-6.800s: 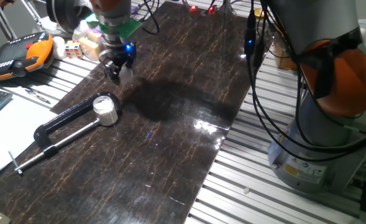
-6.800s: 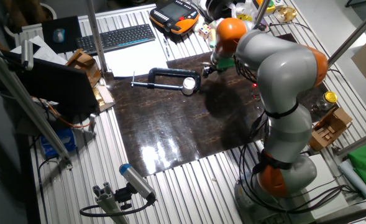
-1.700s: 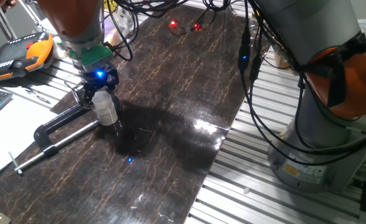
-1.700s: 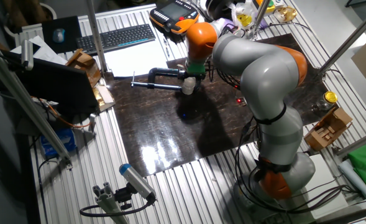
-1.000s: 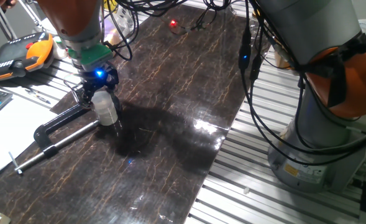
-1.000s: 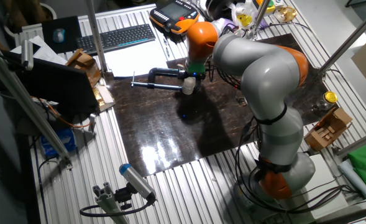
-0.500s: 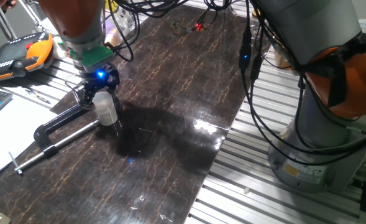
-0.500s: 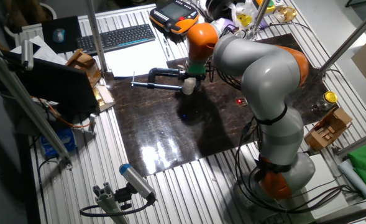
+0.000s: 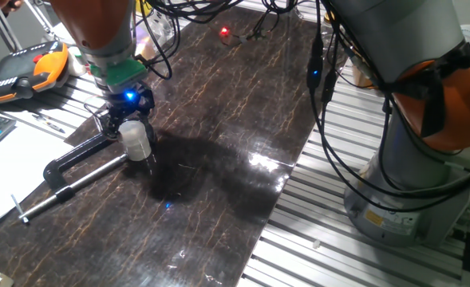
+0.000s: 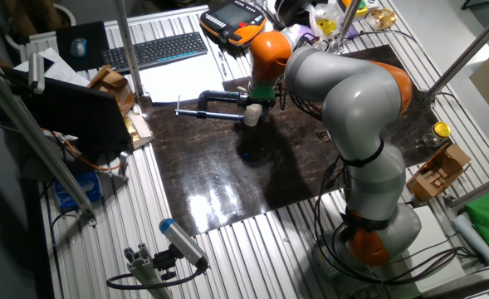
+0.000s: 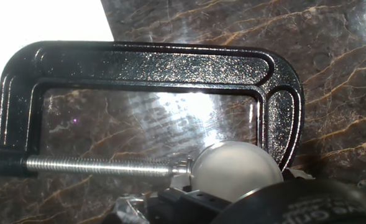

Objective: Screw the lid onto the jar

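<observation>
The small whitish jar [image 9: 138, 146] stands on the dark table inside the mouth of the black C-clamp [image 9: 73, 160], next to the clamp's screw tip. The pale round lid [image 11: 232, 164] sits on top of the jar. My gripper [image 9: 129, 125] hangs straight over it, its black fingers standing on either side of the lid and shut on it. In the other fixed view the gripper [image 10: 254, 104] and the jar [image 10: 250, 117] show at the clamp's [image 10: 219, 97] right end. In the hand view dark gripper parts hide the lid's lower right part.
An orange teach pendant [image 9: 19, 70] and small objects lie at the back left. White paper [image 10: 178, 80] and a keyboard [image 10: 153, 51] lie beyond the clamp. The arm's base [image 9: 406, 191] and hanging cables [image 9: 322, 72] stand at the right.
The gripper stays over the jar as in the last 1.7 s; only a red light spot on the far table shifts. 6.8 s ago the gripper was farther back, away from the jar.
</observation>
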Available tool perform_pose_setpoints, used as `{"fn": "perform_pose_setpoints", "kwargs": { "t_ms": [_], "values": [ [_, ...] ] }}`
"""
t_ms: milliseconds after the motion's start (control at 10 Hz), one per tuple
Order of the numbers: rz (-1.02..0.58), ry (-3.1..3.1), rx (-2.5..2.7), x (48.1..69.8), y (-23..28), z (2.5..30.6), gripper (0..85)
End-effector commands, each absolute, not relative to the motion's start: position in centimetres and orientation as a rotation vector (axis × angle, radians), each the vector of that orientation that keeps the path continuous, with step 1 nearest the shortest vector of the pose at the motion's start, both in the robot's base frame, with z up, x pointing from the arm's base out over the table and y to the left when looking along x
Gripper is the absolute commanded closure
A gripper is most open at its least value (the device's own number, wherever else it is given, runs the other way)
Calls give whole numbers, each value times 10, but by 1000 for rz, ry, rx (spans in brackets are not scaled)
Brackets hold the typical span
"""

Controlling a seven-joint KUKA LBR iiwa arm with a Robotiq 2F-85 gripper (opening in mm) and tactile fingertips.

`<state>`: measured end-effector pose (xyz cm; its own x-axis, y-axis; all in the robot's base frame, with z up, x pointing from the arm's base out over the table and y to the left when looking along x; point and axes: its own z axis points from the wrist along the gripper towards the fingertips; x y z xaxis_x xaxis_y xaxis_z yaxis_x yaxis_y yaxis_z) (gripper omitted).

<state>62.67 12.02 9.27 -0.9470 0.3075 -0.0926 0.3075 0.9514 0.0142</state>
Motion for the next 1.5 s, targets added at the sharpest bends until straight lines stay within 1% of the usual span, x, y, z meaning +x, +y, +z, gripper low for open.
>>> {"fn": "perform_pose_setpoints", "kwargs": {
  "t_ms": [0, 300, 500, 700, 900, 1100, 1200, 1400],
  "values": [
    [-1, 3011, 475, 626, 120, 93, 123],
    [-5, 3010, 477, 626, 121, 94, 127],
    [-6, 3003, 488, 626, 123, 92, 110],
    [-10, 2993, 500, 625, 125, 92, 0],
    [-21, 2989, 503, 625, 124, 94, 0],
    [-39, 2987, 512, 623, 121, 104, 0],
    [-47, 2992, 515, 620, 120, 112, 0],
    [-39, 2996, 509, 615, 113, 114, 0]
  ]
}}
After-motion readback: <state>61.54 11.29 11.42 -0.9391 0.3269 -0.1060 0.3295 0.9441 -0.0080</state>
